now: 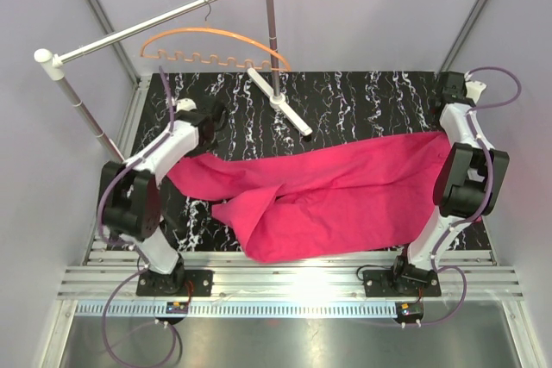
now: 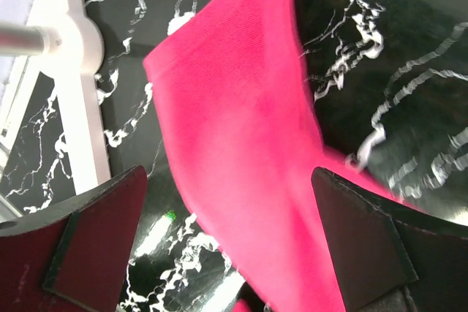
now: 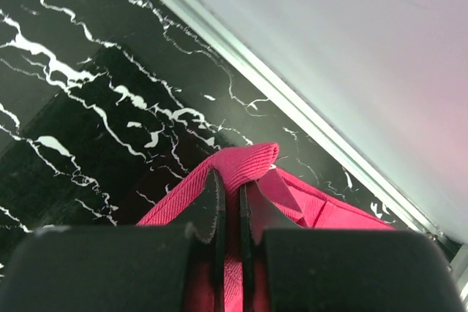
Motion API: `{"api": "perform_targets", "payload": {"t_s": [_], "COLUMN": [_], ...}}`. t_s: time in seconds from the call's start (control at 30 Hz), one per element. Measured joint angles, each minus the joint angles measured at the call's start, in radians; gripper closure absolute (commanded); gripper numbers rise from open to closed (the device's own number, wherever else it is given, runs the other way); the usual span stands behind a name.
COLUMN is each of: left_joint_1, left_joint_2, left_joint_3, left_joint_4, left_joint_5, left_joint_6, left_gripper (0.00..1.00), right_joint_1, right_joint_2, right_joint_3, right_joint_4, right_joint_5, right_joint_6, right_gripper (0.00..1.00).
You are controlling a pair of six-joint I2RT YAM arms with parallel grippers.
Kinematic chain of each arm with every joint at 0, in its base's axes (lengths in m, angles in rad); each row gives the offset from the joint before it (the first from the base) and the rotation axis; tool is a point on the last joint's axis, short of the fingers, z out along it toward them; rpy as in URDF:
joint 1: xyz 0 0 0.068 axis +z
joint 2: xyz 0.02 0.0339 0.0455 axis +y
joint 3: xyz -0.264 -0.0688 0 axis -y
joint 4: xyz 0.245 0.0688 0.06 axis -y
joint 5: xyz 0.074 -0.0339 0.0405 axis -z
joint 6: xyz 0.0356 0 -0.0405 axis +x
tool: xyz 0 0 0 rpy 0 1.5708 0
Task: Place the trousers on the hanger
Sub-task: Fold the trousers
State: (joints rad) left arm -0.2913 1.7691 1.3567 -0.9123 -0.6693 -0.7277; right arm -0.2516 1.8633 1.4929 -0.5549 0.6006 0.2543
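- Left tool [image 2: 228,180]: fingers spread wide, gripping nothing; pink cloth lies below the gap.
- Hanger [image 1: 207,31]: orange, hooked on the silver rail [image 1: 164,18], above the far left of the surface [image 1: 362,96].
- Trousers [image 1: 336,187]: sprawled across the black marbled surface from arm to arm.
- Right tool [image 3: 228,199]: clamped together on a trouser fold, at the far right.

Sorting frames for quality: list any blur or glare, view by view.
Top external: sharp except for the motion-blurred left arm, with a glare patch on the aluminium rail at the near edge. Left wrist: the trousers and the marble table top look smeared. Right wrist: marble crisp, but the right claw pinching the cloth is dark, underlit.
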Motion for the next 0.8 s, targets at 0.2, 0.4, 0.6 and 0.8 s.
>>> {"api": "perform_targets", "payload": {"t_s": [0.2,0.4,0.6,0.8], "left_joint_1": [-0.016,-0.016,-0.097,-0.333], "left_joint_2": [-0.317,-0.293,-0.321,-0.553], "left_joint_3": [-0.215,-0.304,-0.407,-0.497], "left_joint_4": [0.132,0.227,0.320,0.417], "left_joint_5": [-0.010,0.054,0.129,0.162], "left_joint_6": [0.001,0.001,0.001,-0.004], "left_gripper": [0.01,0.01,0.01,0.01], "right_joint_1": [0.000,-0.001,-0.004,0.008], "right_joint_2": [-0.065,-0.175,-0.300,-0.491], "right_joint_3": [-0.018,-0.023,-0.061,-0.167], "right_joint_4": [0.008,0.003,-0.013,-0.021], "right_joint_5": [0.034,0.067,0.078,0.010], "right_joint_6": [0.001,0.005,0.008,0.027], "right_gripper": [0.82,0.00,0.00,0.00]}}
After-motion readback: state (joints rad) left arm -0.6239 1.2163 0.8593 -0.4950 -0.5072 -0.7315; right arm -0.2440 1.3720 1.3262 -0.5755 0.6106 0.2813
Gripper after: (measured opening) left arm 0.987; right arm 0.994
